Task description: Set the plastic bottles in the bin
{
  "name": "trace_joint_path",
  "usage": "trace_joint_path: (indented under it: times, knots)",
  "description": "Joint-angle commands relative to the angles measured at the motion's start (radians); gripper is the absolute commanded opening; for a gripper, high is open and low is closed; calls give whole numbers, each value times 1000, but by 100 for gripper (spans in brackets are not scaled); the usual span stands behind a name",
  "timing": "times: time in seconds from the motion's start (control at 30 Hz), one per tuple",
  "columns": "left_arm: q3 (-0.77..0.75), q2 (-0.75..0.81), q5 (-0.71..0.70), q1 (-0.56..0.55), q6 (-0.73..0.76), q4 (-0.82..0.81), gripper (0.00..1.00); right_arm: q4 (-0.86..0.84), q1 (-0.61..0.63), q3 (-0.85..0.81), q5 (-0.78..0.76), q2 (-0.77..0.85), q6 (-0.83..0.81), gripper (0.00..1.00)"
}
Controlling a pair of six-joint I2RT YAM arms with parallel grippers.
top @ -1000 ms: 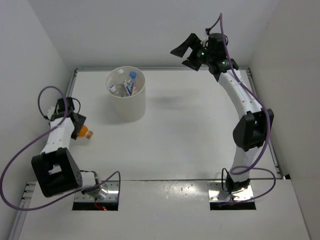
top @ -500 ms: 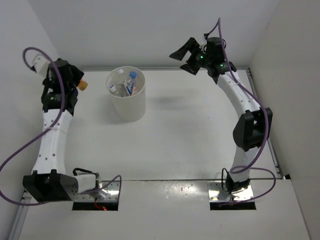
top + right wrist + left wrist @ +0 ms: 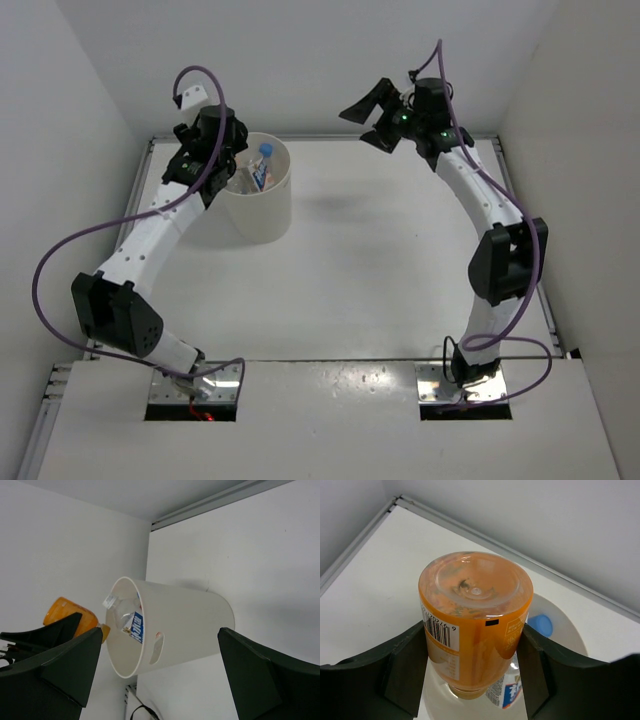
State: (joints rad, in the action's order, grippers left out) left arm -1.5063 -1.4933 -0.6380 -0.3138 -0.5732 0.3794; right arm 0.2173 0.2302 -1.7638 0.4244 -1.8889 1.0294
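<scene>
My left gripper (image 3: 214, 150) is shut on the orange bottle (image 3: 475, 587). It holds the bottle cap-down over the left rim of the white bin (image 3: 262, 210). In the left wrist view the bottle's base faces the camera between both fingers of the left gripper (image 3: 472, 632), with the bin's rim (image 3: 567, 630) below. Inside the bin lie a blue-capped, blue-labelled bottle (image 3: 264, 163) and at least one clear bottle (image 3: 238, 178). The right wrist view shows the orange bottle (image 3: 65, 612) just outside the bin's mouth (image 3: 120, 630). My right gripper (image 3: 369, 117) hangs open and empty, high to the right of the bin.
The bin stands at the back left of the white table (image 3: 380, 260), close to the back wall (image 3: 300, 60). A raised edge strip (image 3: 365, 535) runs along the table's left and back sides. The side walls stand near both arms.
My left arm has swung up from the table's left side and across to the bin's left rim, carrying the orange bottle. The right arm has barely moved.
</scene>
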Motion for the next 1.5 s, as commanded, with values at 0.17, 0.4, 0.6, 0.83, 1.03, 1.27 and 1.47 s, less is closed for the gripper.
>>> trace_joint_path:
  times: [0.17, 0.4, 0.6, 0.83, 1.03, 1.27, 1.47]
  knots:
    - [3, 7, -68, -8, 42, -43, 60, -39, -5, -11, 14, 57, 12, 99]
    - [12, 7, -45, -18, 72, -43, 76, -39, -5, -22, 14, 37, 12, 99]
    - [12, 7, -49, -27, 81, -43, 100, -48, -5, -22, 24, 37, 12, 99]
    - [-40, 85, -193, -25, 90, -43, 100, -49, -5, -13, 24, 37, 12, 99]
    - [106, 252, -367, 48, 21, -53, 100, -49, -5, -3, 24, 37, 12, 99]
    - [548, 577, -376, 157, -47, -54, 100, -153, -5, 49, 56, 37, 99, 100]
    - [681, 696, -356, 206, 7, -54, 100, -173, -5, 124, 65, 37, 109, 100]
